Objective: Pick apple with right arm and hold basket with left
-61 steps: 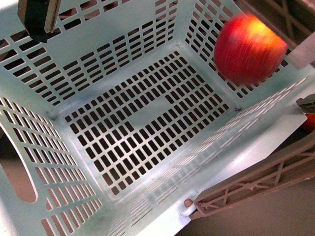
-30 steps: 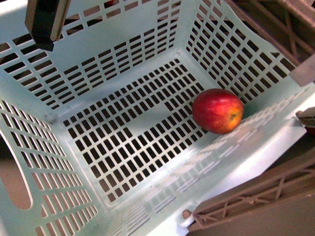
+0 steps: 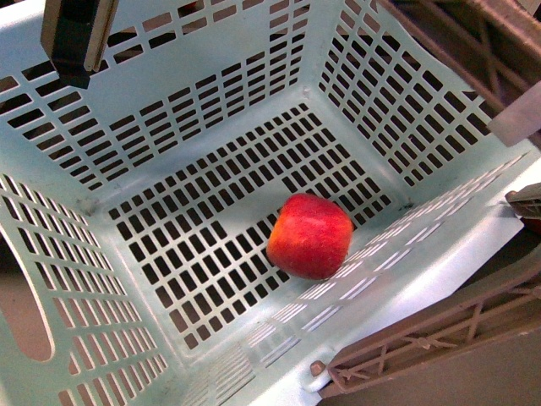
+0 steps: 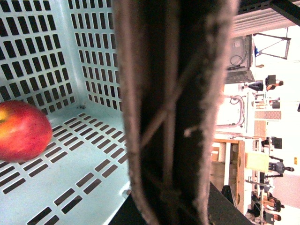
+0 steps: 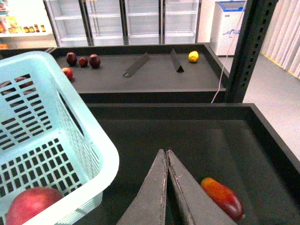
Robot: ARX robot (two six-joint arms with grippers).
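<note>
Down on the slotted floor of the pale-blue plastic basket point(image 3: 473, 228) rests the round red apple point(image 3: 310, 235), beside and below the right pincer point(image 5: 166, 153), which hangs pressed shut and empty outside the rim, over the dark shelf point(image 5: 211, 140).

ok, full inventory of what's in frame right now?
basket: 1, pale blue, slotted, fills the front view
apple: 1, red, on the basket floor by a side wall
elongated fruit: 1, orange-red, in the dark bin
small fruits: 4, dark red, far shelf
yellow fruit: 1, far shelf
left gripper: brown lattice finger at the basket rim, grip hidden
right gripper: shut, empty, over the bin outside the basket
</note>
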